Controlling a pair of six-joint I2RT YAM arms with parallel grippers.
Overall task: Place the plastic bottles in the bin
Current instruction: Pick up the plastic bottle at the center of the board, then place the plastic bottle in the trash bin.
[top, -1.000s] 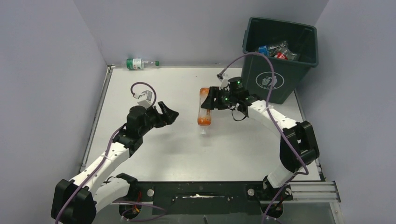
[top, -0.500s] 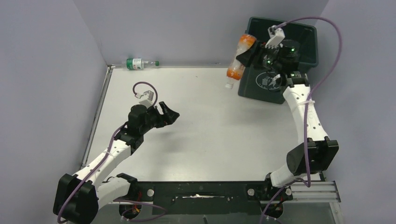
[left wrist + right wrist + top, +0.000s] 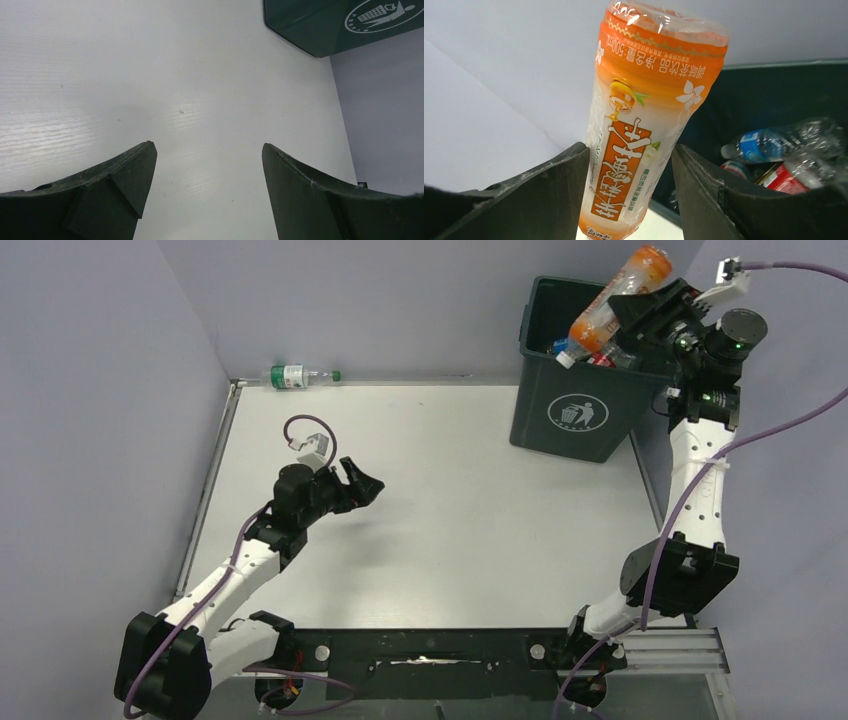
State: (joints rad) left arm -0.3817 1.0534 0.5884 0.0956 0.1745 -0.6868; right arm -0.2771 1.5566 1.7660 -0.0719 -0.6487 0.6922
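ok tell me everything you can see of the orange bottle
The orange bottle is a slim plastic drink bottle in an orange and white sleeve printed with characters and white flowers, with clear plastic showing at its base. It hangs tilted, base up and neck down, over the open top of the bin, above the other bottles lying inside. Only the right gripper touches it, its two fingers clamped on its sides; it looks clear of the bin.

Orange btl [image 3: 639,125]; bin [image 3: 540,380] prob dk green.

walls [image 3: 100,340]: plain lilac-grey | table [image 3: 450,540]: white, evenly lit, metal-edged
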